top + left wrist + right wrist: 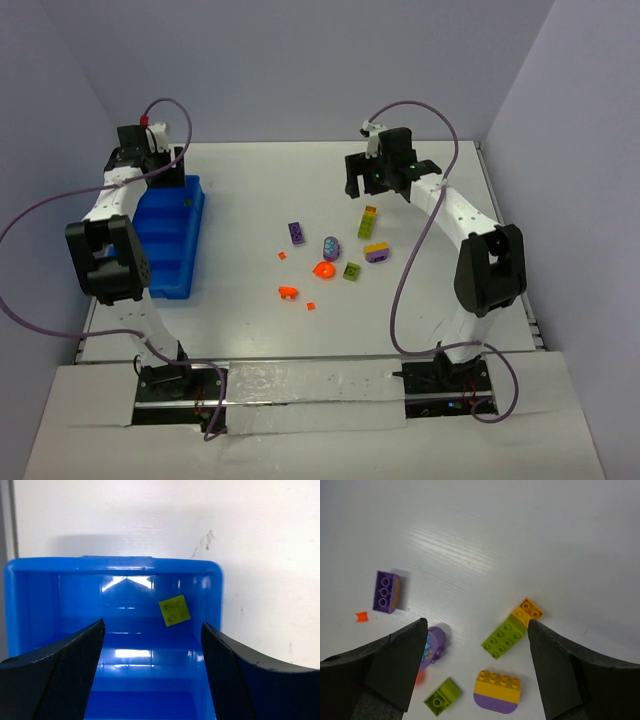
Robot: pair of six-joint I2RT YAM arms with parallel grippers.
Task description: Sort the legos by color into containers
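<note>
The blue tray (170,240) lies at the left, and a small yellow-green lego (174,610) rests on the floor of its far compartment (130,605). My left gripper (152,625) hangs open above that end (160,170), holding nothing. Loose legos are scattered mid-table. They include a green-and-orange brick (512,628), a yellow-and-purple piece (497,691), a small green piece (442,696), a rounded purple piece (432,645) and a purple brick (387,591). My right gripper (476,624) hovers open over them (382,185), empty.
Further legos lie nearer the arms: an orange heart-shaped piece (324,269), an orange brick (288,292) and tiny orange bits (311,305). Grey walls close in the table at the back and both sides. Purple cables loop from each arm.
</note>
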